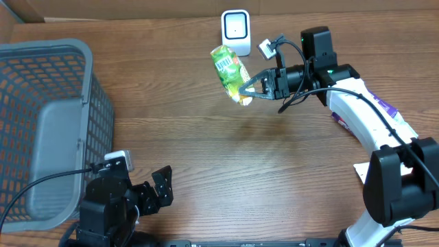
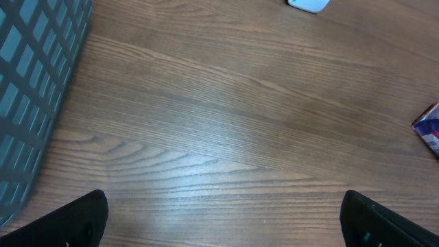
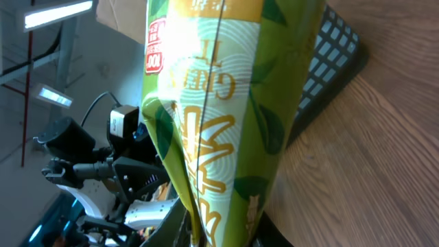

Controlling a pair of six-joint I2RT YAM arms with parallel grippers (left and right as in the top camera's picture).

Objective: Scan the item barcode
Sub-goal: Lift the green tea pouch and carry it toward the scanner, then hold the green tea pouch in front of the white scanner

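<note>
Even, bright light, glare washing the green pouch close-up, ceiling lamp glowing, faint shadows

Table: basket sits at the left edge. Scanner stands at the far edge, centre. Pouch is up off the table, just in front of the scanner, its near end between the fingers of the right gripper, which reaches in from the right. Left gripper is at the near edge, right of the basket. Box lies at the right, partly under the right arm.
</note>
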